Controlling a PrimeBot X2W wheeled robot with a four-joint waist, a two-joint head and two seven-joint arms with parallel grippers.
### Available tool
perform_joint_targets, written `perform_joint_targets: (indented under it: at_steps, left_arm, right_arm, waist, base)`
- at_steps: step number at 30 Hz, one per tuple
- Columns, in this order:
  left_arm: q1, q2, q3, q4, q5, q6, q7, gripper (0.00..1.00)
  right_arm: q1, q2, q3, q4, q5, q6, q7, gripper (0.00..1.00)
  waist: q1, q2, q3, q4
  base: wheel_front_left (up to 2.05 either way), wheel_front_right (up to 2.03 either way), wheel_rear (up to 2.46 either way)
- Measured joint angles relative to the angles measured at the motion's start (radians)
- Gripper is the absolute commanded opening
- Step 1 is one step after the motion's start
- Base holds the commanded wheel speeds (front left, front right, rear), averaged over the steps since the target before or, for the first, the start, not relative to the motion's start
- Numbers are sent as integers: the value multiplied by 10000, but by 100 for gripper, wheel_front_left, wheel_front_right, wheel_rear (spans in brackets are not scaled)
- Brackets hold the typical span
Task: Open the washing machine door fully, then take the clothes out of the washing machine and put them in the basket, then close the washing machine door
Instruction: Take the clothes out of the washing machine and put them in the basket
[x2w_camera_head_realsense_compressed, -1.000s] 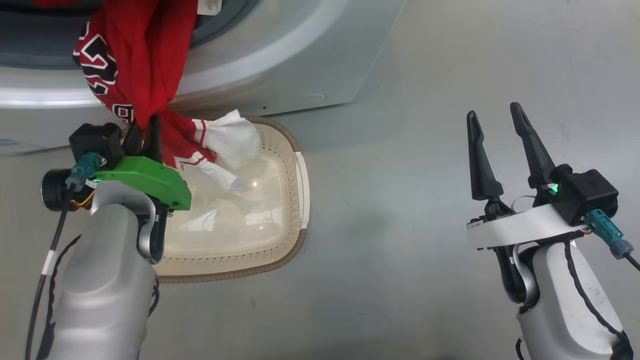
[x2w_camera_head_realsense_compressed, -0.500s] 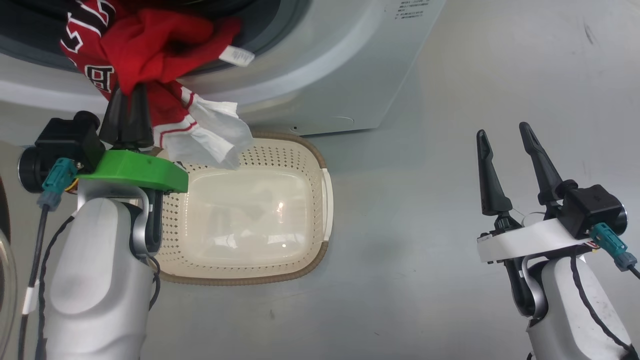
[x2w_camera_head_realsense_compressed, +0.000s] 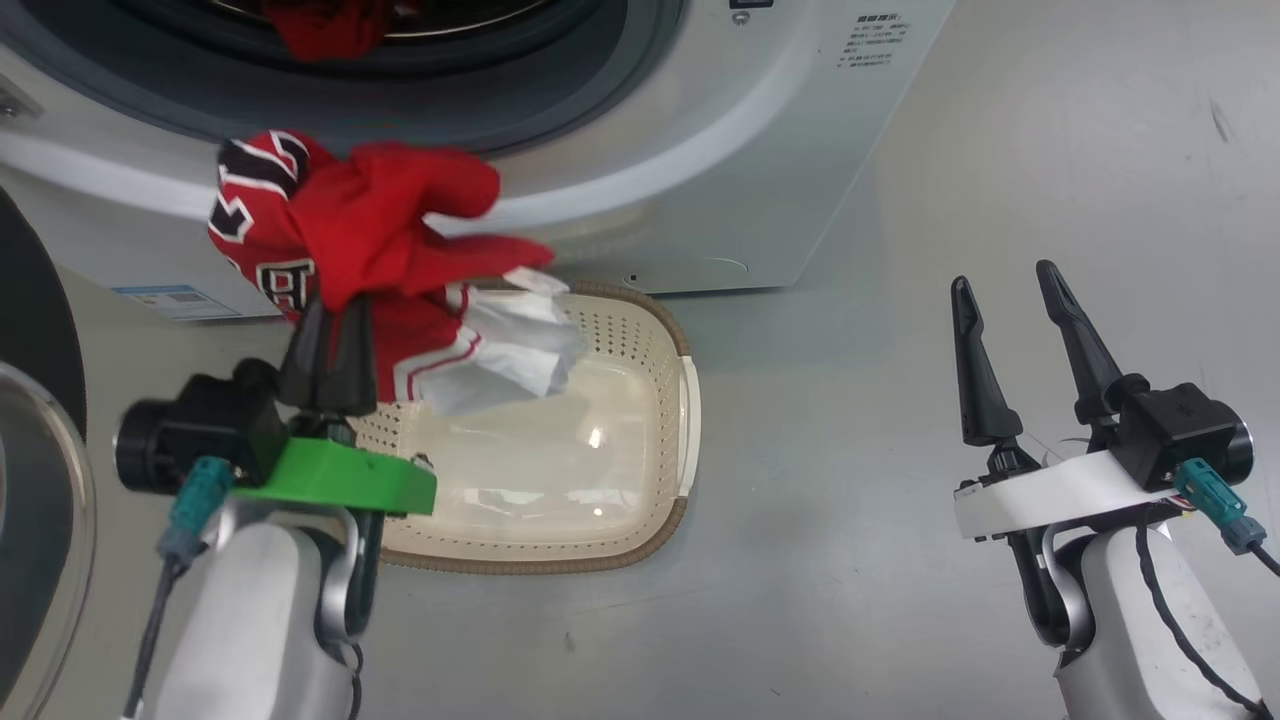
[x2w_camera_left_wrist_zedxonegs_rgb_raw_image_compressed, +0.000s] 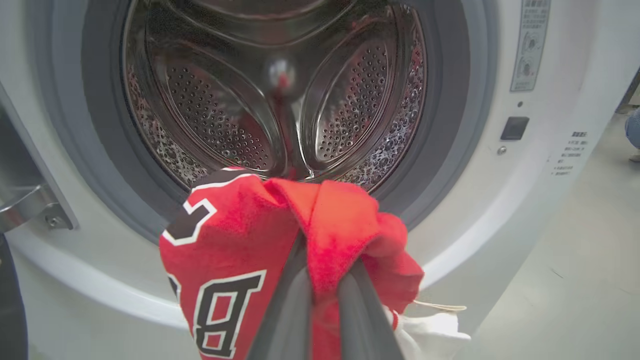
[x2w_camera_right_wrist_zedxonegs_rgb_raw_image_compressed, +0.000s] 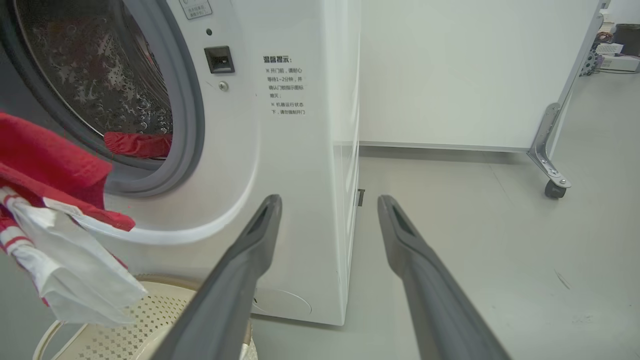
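My left gripper (x2w_camera_head_realsense_compressed: 335, 310) is shut on a red jersey (x2w_camera_head_realsense_compressed: 360, 215) with white trim and dark lettering. The garment hangs in front of the washing machine (x2w_camera_head_realsense_compressed: 700, 150), its lower white part over the far left corner of the cream basket (x2w_camera_head_realsense_compressed: 650, 520). In the left wrist view the jersey (x2w_camera_left_wrist_zedxonegs_rgb_raw_image_compressed: 235, 260) is bunched over my fingers, and the steel drum (x2w_camera_left_wrist_zedxonegs_rgb_raw_image_compressed: 280, 100) stands open behind it. More red clothes (x2w_camera_head_realsense_compressed: 330, 25) lie at the drum's mouth. The washing machine door (x2w_camera_head_realsense_compressed: 35, 480) is swung open at the far left. My right gripper (x2w_camera_head_realsense_compressed: 1005, 275) stands open over the bare floor.
The basket sits on the grey floor right below the washer's front. A blue label sticker (x2w_camera_head_realsense_compressed: 175, 300) is on the washer's lower front. In the right wrist view a white wall panel (x2w_camera_right_wrist_zedxonegs_rgb_raw_image_compressed: 475, 75) and a wheeled metal leg (x2w_camera_right_wrist_zedxonegs_rgb_raw_image_compressed: 550, 165) stand to the right.
The head camera has tilted up, showing more of the washer. My left gripper has drawn the jersey fully out of the drum; it now hangs free over the basket. The right gripper has stayed open.
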Motion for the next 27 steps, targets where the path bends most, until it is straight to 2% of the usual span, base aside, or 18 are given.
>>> perform_joint_targets:
  at_steps: [6,10,18,27]
  left_arm:
    - [1167,4,-633,383,-23,-98,4,0]
    - [1827,17,-581,940,-370,-92,180,0]
    - [1642,19,-591,1714,-575,-84,614,0]
    - [229,265,-374,3089,-571,-86,1375,0]
  right_arm:
    - [48,-25,38,2,-13,4,0,100]
    - [53,23,318,-56,-65,92,0,100]
    - [36,69,326,-332,-48,90,0,100]
    - [-335,163,479,-520,54,90,0,100]
  waist:
    - [0,0,-22,7]
    - [0,0,80,-161]
    - [0,0,610,-517]
    - [0,0,1453,-1060]
  base:
    - [0,0,0]
    - [0,0,0]
    - [0,0,0]
    - [0,0,0]
